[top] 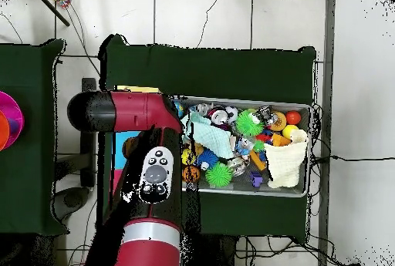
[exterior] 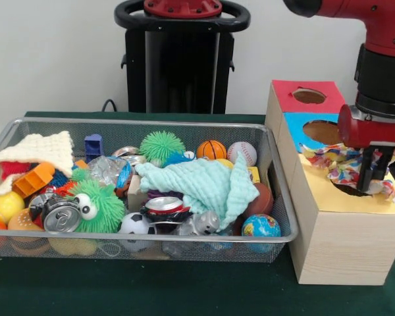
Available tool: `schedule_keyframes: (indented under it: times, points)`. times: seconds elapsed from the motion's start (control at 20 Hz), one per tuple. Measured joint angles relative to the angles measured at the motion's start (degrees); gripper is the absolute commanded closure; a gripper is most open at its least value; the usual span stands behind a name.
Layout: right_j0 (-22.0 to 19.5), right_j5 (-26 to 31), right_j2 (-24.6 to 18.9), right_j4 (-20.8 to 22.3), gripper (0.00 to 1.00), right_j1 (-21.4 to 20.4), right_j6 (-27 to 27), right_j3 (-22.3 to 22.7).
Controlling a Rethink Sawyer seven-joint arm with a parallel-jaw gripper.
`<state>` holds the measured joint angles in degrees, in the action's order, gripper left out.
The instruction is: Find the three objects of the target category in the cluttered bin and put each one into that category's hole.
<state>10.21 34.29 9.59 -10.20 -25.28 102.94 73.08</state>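
The wire mesh bin (exterior: 284, 197) sits left of the wood box and is full of toys. It also shows in the overhead view (top: 309, 149). My gripper (exterior: 372, 185) is just above the hole (exterior: 345, 189) in the yellow top of the box. It is shut on a crumpled colourful wrapper (exterior: 337, 162) that spreads over the yellow top around the hole. In the overhead view my arm (top: 154, 172) hides the gripper, the wrapper and the hole. A crumpled silvery plastic piece (exterior: 106, 169) lies in the bin's left half.
The box also has a blue-topped hole (exterior: 322, 131) and a red-topped hole (exterior: 309, 96) behind the yellow one. The bin holds a mint cloth (exterior: 201, 182), a cream knitted cloth (exterior: 43, 151), green spiky balls (exterior: 162, 145), cans (exterior: 60, 216) and small sports balls (exterior: 212, 149).
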Motion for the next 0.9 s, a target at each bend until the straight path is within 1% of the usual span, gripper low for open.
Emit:
schedule_keyframes:
  times: [0.25, 0.4, 0.65, 0.75, 0.9]
  points:
    - [2.91, -0.02, 3.59, -0.01, 1.0, 0.87, 0.45, -0.29]
    - [4.87, -0.02, 6.34, -0.02, 1.0, 1.67, 1.95, -0.8]
    - [6.94, -0.02, 9.75, -0.02, 1.0, 3.25, 4.75, -1.73]
    - [7.34, 0.0, 10.74, -0.02, 1.0, 3.9, 6.11, -2.02]
    - [7.17, 0.0, 10.88, -0.02, 1.0, 4.24, 6.7, -2.08]
